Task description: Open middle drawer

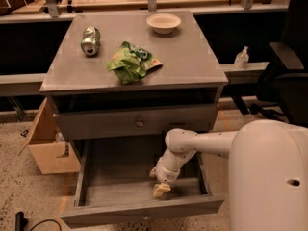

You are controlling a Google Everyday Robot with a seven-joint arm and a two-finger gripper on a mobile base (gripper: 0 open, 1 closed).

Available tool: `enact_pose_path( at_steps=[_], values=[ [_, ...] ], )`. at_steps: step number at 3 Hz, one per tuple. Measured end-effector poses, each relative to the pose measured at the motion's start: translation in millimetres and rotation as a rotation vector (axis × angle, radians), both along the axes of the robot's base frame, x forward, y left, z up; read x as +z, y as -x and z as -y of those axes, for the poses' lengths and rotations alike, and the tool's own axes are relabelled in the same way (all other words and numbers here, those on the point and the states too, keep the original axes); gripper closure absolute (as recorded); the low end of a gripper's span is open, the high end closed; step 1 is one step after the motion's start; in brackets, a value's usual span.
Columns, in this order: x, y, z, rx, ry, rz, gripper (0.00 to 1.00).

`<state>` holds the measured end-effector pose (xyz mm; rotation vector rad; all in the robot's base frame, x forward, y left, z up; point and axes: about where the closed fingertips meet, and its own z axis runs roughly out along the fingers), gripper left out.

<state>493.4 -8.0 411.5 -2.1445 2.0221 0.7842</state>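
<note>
Middle drawer [106, 214], lower centre, pulled out: rigid, probably light-sliding; grasp at front centre. Claw [161, 187] inside it, mostly open.

The pincer [161, 188] hangs inside the pulled-out middle drawer [120, 212], just right of its centre; the drawer's left half lies free; the closed upper drawer [106, 124] overhangs the back; a cardboard box [50, 155] flanks the left side.

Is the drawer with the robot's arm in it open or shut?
Open. The drawer is pulled far out of the cabinet, its bare floor showing, with the gripper down inside it.
</note>
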Motion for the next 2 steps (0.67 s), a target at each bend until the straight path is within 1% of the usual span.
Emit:
enact_pose_path(
  at_steps=[1,2],
  values=[
    [0.0,0.0,0.0,0.000,0.000,0.000,0.39],
    [8.7,-4.0,6.1,-0.027,0.020,0.064,0.63]
  ],
)
